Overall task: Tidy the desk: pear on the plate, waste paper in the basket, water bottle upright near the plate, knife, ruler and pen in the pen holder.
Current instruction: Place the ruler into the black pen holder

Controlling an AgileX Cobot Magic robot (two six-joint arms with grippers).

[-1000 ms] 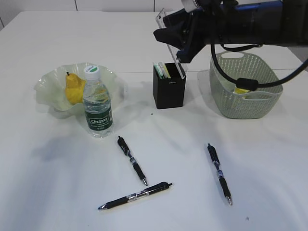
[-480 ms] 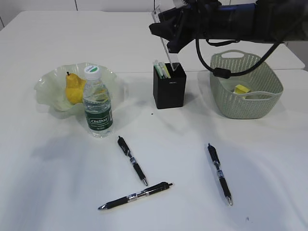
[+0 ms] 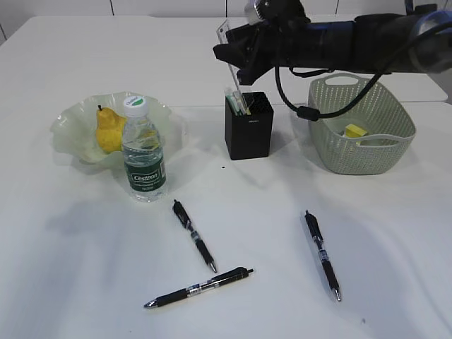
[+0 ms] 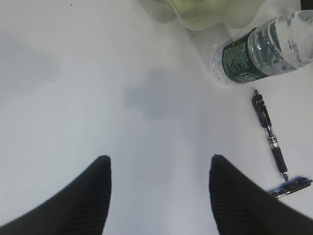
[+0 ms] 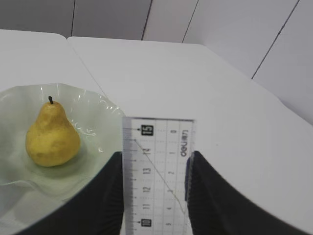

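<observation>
The stiff, light, slippery clear ruler is pinched flat-on by the right gripper above the pen holder; the left gripper is seen with jaws spread.

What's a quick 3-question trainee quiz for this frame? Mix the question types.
1. True or false: the pear already sits on the plate.
2. How many pens lie loose on the table?
3. Multiple choice: the right gripper grips
A. a pen
B. the clear ruler
C. the water bottle

Key
1. True; the bottle also stands upright beside the plate.
2. Three: one near the bottle, one nearest the camera, one in front of the basket.
3. B. The ruler's lower end is at the mouth of the pen holder. The left gripper is open, holding nothing.
</observation>
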